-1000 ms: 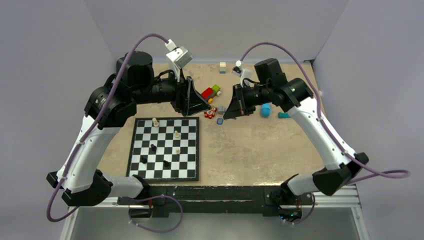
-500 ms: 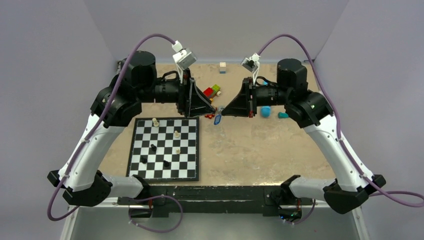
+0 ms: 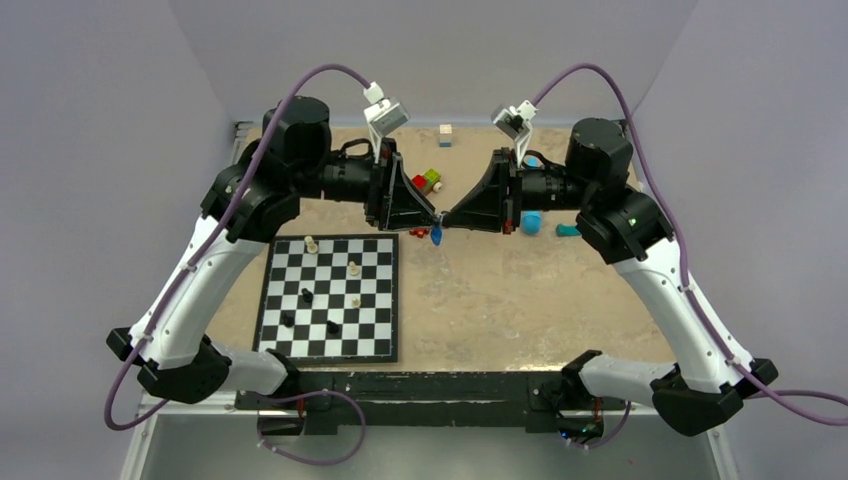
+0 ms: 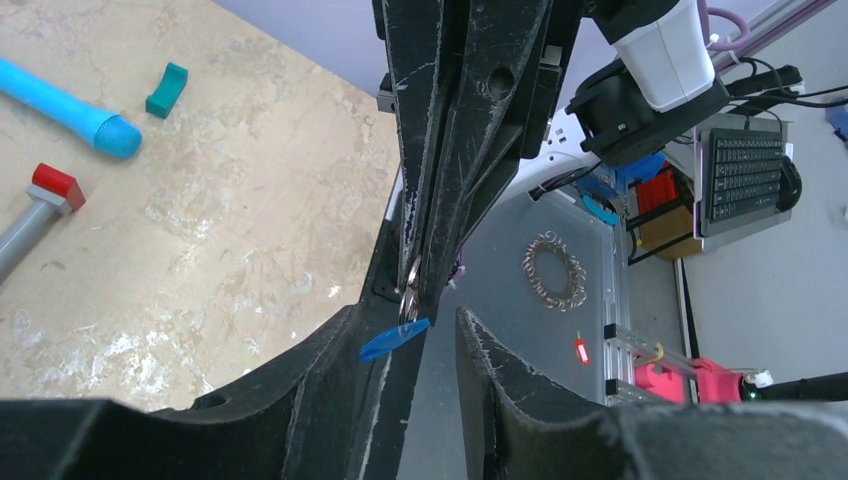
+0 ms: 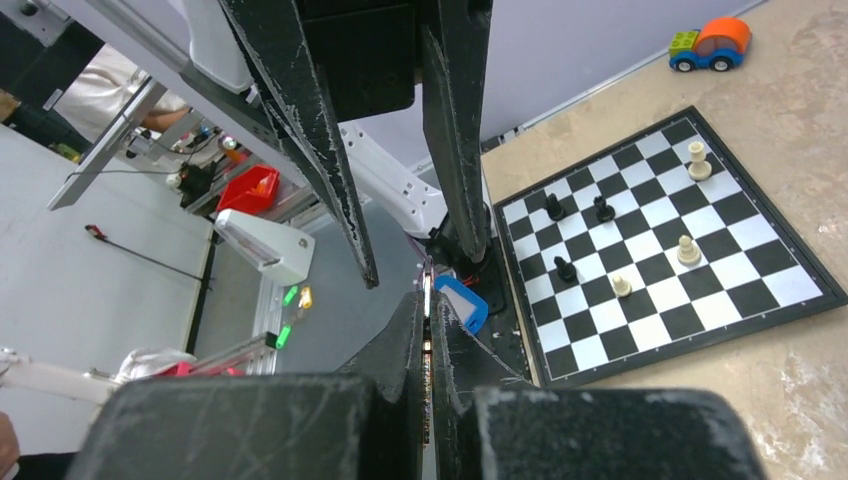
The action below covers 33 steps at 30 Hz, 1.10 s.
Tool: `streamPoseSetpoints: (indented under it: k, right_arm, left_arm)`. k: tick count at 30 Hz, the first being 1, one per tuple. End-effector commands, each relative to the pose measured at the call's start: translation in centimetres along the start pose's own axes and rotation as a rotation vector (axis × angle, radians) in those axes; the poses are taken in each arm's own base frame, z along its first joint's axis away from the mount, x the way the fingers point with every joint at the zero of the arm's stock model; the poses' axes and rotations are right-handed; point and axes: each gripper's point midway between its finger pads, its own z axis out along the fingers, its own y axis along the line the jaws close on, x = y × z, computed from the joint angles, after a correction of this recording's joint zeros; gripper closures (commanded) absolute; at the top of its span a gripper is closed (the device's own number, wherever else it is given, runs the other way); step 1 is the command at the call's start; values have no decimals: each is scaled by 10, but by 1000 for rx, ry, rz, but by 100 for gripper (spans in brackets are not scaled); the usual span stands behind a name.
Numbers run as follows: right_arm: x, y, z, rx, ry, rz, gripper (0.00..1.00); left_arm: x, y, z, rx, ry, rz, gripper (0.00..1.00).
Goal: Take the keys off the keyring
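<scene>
Top external: right gripper pinches the keyring in mid-air, tip to tip with the left gripper, whose jaws stand spread.

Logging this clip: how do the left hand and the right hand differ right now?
The right hand is shut, while the left hand is open. The right hand pinches the metal ring of the keyring; the left hand grips nothing, its fingers standing either side of the right hand's tip. Both are raised and meet tip to tip.
</scene>
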Motion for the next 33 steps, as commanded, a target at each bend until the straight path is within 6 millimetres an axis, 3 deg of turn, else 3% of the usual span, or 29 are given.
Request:
streamPoseSetpoints:
  k: [1,4,8,17,26,33]
  right_arm:
    - [-9,18,-3,-65,-28,-54,100]
    - [-11,19,-3,-65,-34,-61,100]
    - [-12,18,-3,-64,-37,-62,100]
    - [-12,19,-2,-74,-37,-63,100]
    - [-33,17,3,-65,-136,-69,100]
    - [-58,17,5,-63,-234,-93,100]
  left_arm:
    - [-17,-15,-4,55,-48,45,58]
    - [-17,-14,-3,56,-42,44,65]
    - [-17,-14,-4,47,-45,51,81]
    - [-19,-15,-5,45,-49,57,100]
    - [-33,-13,-7,4,-115,26,100]
    - [-56,-17,-15,-22,-275,-13,100]
